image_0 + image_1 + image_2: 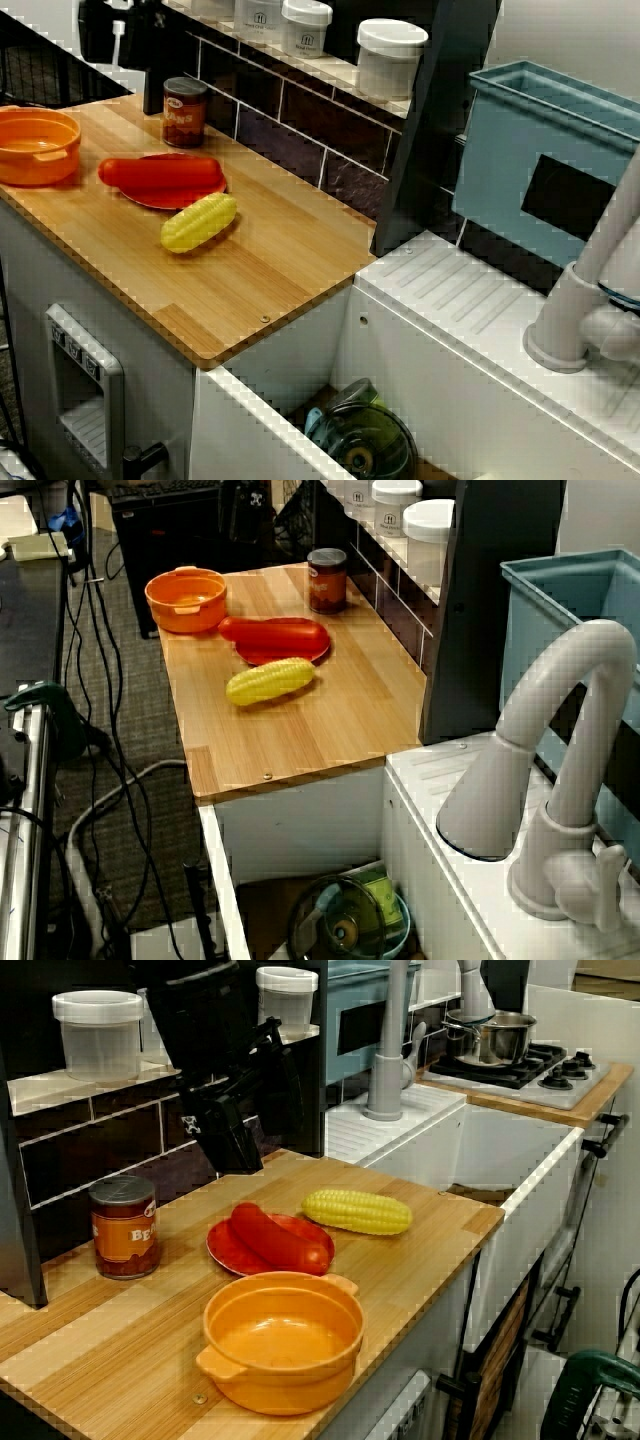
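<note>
Claw (231, 1147), open or closed I cannot tell, hovers behind the red sausage (278, 1238).

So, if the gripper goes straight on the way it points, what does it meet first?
Probably the bare wooden counter, behind the red plate and beside the can. The gripper points down at it with nothing between, though depth is unclear.

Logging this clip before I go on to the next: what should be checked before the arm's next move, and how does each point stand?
1. Whether the claw is open or shut: cannot tell, it is dark against a dark background.
2. The sausage lies on the red plate: ok.
3. The corn lies beside the plate: ok.
4. The can stands upright: ok.
5. The orange pot is empty: ok.
</note>
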Available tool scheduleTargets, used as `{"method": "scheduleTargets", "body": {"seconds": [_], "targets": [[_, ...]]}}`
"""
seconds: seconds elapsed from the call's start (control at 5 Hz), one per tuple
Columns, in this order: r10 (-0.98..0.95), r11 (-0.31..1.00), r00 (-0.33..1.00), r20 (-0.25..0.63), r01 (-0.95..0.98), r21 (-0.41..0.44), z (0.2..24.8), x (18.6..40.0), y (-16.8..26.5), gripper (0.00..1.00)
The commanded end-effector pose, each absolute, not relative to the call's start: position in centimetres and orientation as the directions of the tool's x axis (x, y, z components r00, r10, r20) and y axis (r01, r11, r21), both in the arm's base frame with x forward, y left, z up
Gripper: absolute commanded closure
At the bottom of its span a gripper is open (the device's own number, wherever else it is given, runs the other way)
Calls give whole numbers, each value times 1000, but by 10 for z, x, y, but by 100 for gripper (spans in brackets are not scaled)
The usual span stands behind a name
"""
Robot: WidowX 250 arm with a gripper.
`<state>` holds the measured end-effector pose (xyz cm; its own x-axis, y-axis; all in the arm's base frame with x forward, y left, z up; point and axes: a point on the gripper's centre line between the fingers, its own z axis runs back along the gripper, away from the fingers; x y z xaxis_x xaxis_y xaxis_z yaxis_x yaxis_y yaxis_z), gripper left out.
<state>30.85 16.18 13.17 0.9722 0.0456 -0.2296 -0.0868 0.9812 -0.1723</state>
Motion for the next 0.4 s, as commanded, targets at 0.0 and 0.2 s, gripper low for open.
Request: {"method": "scheduleTargets", "body": {"seconds": [0.0, 0.2], "targets": [[118, 981, 977, -180, -143, -134, 154, 299, 200, 0], [163, 976, 974, -160, -183, -120, 145, 291, 208, 0]]}}
